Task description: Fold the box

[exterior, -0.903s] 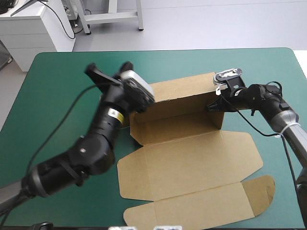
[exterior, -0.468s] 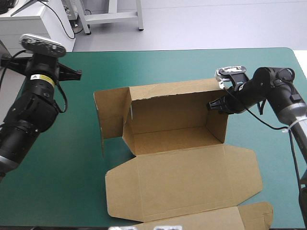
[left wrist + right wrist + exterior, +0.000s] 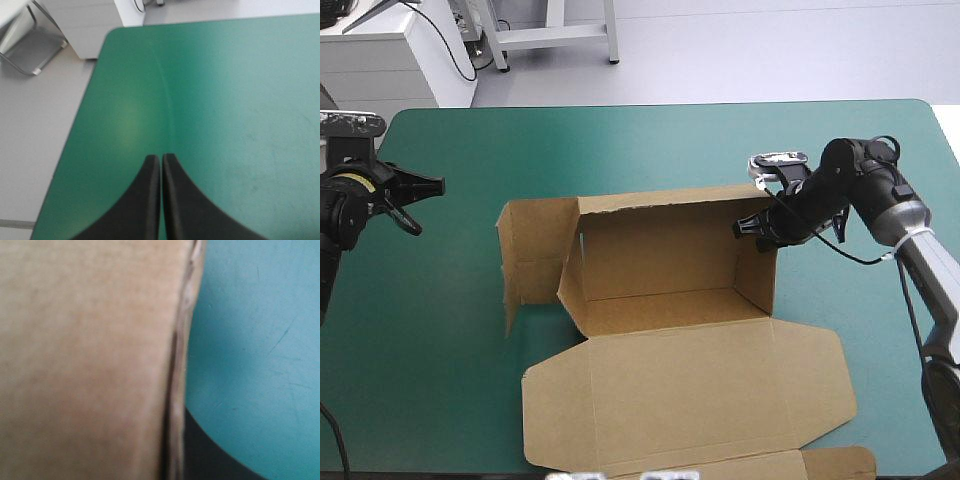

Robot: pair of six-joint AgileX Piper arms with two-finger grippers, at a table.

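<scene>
Left end effector [image 3: 161, 157] is farther left now, clenched empty; right end effector [image 3: 752, 226] grips the box [image 3: 660, 255] by its right wall, holding it up.

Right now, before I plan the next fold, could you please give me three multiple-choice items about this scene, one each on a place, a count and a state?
1. Where is the left gripper relative to the box?
A. Inside it
B. Pressing on its back wall
C. Apart from it, over the teal-green cover, near the cover's left edge

2. How many grippers touch the box?
A. None
B. One
C. Two

3. What state is the box in?
A. Walls raised, lid lying flat
B. One flat sheet
C. Crushed into a heap

Answers: 1 C, since the left wrist view shows only bare cover under the shut fingers. 2 B, since only the right gripper pinches the box, at its right wall. 3 A, since the high view shows upright back and side walls and a flat lid.
</scene>
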